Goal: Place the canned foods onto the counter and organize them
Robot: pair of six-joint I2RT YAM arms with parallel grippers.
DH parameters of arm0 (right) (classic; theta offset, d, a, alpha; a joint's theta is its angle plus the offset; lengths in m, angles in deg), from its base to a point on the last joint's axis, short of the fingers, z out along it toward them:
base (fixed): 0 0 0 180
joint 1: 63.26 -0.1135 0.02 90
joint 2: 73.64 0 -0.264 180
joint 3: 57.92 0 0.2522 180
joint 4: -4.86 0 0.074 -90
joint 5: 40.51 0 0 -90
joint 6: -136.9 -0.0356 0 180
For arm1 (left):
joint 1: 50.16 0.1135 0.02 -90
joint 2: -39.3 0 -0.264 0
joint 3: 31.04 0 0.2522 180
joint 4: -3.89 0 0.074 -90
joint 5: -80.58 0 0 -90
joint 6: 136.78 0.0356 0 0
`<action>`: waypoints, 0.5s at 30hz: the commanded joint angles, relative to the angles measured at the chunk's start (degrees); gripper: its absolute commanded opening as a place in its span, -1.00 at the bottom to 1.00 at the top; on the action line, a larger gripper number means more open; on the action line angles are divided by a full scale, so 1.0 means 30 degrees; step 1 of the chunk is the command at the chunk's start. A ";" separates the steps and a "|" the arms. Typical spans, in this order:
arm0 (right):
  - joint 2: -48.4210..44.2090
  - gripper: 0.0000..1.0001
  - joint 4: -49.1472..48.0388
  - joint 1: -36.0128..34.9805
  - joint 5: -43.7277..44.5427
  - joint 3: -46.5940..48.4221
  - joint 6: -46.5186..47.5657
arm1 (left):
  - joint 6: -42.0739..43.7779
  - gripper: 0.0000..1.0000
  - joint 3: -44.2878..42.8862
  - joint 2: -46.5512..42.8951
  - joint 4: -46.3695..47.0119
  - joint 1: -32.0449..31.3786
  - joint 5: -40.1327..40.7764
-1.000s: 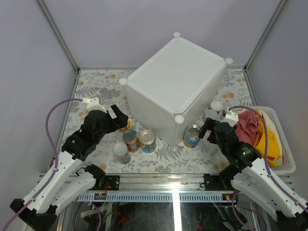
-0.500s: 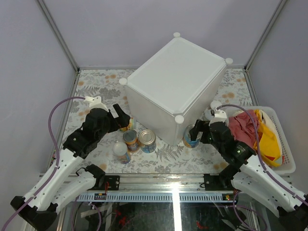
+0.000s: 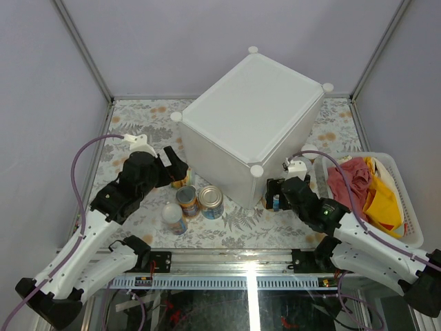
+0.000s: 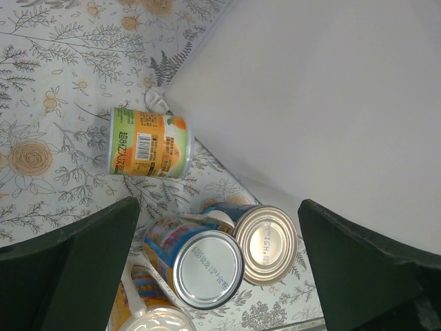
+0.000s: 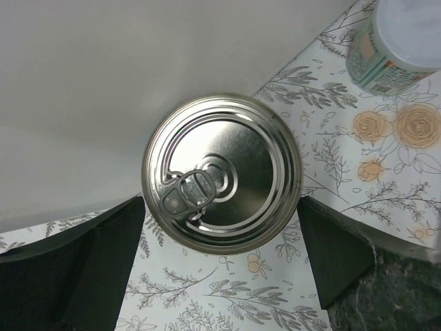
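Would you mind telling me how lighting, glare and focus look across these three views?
Top external: evenly lit and sharp, one glare streak on the front rail. Left wrist: the counter is clear, the orange can crisp. Right wrist: the tin lid is sharp with soft sheen, the fingers dark and blurred.

Enclosure: plain pale grey-lilac panels on three sides: back wall (image 3: 207,34), left wall (image 3: 41,103), right wall (image 3: 413,83). A slanting metal post marks each rear corner, left post (image 3: 84,52) and right post (image 3: 380,48). The surface (image 3: 138,124) before me carries a cream cloth printed with grey ferns and orange flowers. Along its near edge I note a slotted aluminium rail (image 3: 207,281) and, beside it, a bright streak of reflected light (image 3: 251,272). Lighting even, shadows soft.
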 commanded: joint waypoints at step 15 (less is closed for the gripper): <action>-0.0143 0.99 -0.8562 -0.0227 0.2159 -0.4054 0.1779 | 0.0725 0.99 -0.0438 -0.0270 -0.0341 0.0075 -0.0354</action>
